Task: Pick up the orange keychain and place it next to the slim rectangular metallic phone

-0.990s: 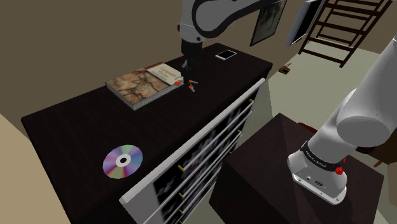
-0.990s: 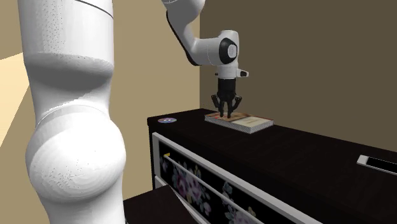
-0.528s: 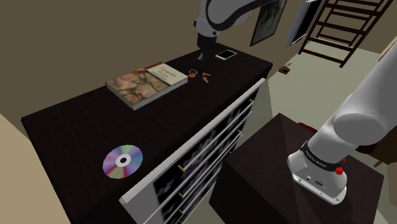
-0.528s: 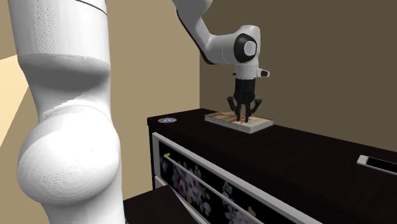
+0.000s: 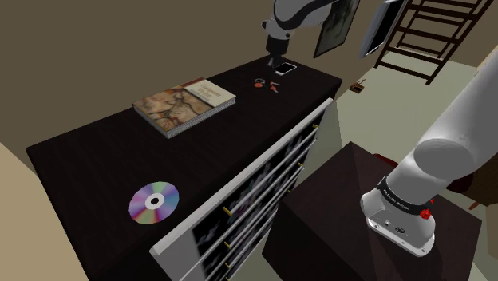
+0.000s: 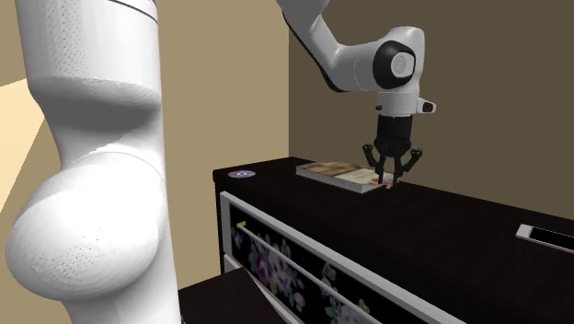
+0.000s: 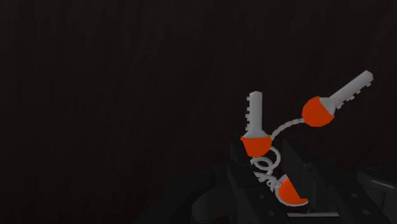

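The keychain [image 7: 254,145] has grey keys with orange heads on a coiled wire. My black gripper [image 7: 273,186] is shut on its wire end, and the keys dangle beyond the fingertips over the dark top. In the shoulder view the gripper [image 5: 271,64] hangs above the dresser's far end with the keychain [image 5: 266,84] under it, just short of the slim white-faced phone [image 5: 283,69]. In the second exterior view the gripper [image 6: 389,175] holds the keychain [image 6: 391,183] by the book's near corner, and the phone [image 6: 550,237] lies far off at that view's right edge.
A book [image 5: 183,104] with a brown illustrated cover lies mid-dresser. A shiny disc [image 5: 154,203] lies near the other end. The dark dresser [image 5: 96,160] has a white-trimmed floral drawer front [image 6: 304,276]. My stand [image 5: 351,215] is a dark box at the shoulder view's lower right.
The gripper has carried the keychain from beside the book along the dresser top toward the phone, staying shut on it throughout.
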### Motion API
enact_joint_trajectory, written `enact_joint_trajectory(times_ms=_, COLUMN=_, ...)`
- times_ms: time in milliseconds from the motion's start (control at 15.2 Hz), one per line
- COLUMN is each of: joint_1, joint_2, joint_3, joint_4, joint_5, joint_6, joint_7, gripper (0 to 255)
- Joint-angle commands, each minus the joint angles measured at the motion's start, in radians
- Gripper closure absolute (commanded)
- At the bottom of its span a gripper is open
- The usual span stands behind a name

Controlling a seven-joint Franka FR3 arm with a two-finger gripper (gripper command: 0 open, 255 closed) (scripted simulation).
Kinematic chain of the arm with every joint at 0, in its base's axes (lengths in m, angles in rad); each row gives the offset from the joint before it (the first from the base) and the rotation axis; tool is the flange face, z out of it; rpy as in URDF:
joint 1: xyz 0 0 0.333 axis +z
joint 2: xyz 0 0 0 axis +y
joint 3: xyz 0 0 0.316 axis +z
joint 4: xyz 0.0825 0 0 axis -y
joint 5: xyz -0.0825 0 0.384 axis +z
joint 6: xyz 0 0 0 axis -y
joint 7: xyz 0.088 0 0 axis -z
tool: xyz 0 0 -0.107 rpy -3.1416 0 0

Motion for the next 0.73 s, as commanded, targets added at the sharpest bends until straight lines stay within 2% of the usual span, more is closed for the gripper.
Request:
enact_joint_trajectory(times_ms=0, joint_1=-0.022, joint_2=0.011, joint_3=-0.02, joint_4=0.017, joint_5=0.002, joint_6=-0.008, joint_7=-0.045, gripper=255)
enact_joint_trajectory(times_ms=660, joint_1=-0.143, joint_2=0.118, joint_3=-0.119, joint_4=0.163, joint_5=0.011, joint_6=-0.061, joint_7=-0.267, gripper=255)
